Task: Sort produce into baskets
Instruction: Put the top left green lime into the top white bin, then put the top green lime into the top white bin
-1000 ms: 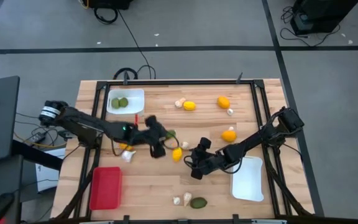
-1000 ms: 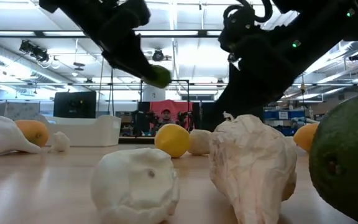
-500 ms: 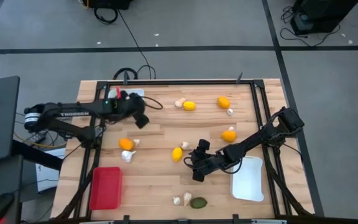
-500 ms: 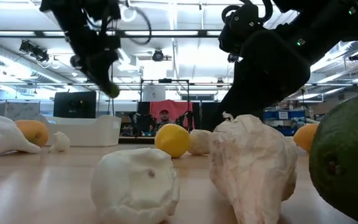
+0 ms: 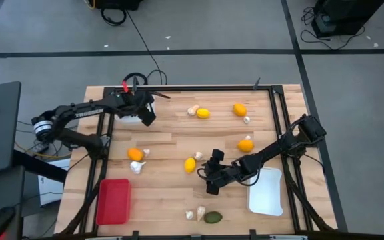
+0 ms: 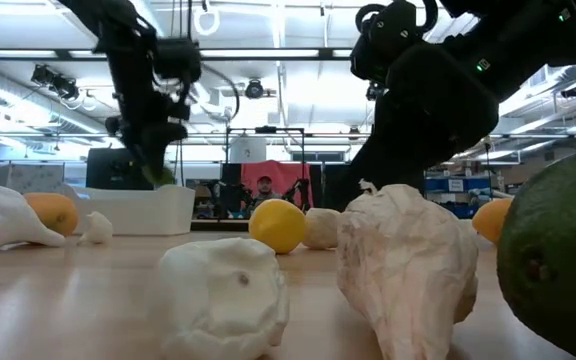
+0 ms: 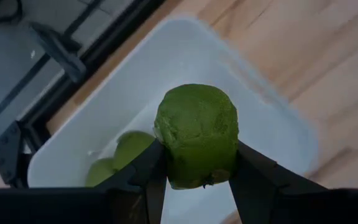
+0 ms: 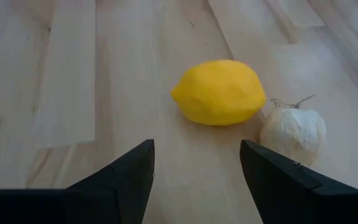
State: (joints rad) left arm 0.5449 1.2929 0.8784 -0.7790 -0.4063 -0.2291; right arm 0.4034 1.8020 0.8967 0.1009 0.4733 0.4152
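Left wrist view: your left gripper point(image 7: 194, 171) clamps a dark green oval fruit point(image 7: 196, 134) over the far-left white plastic tray point(image 7: 253, 93). It looks bumpy and creased; grip its middle. Your right gripper point(image 8: 197, 171), jaws spread and empty, faces the mid-table yellow lemon point(image 8: 219, 92).

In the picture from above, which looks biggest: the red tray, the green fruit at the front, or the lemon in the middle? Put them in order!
1. Red tray, by far the biggest.
2. Green fruit.
3. Lemon, though it looks almost the same as the green fruit, so that's nearly a tie.
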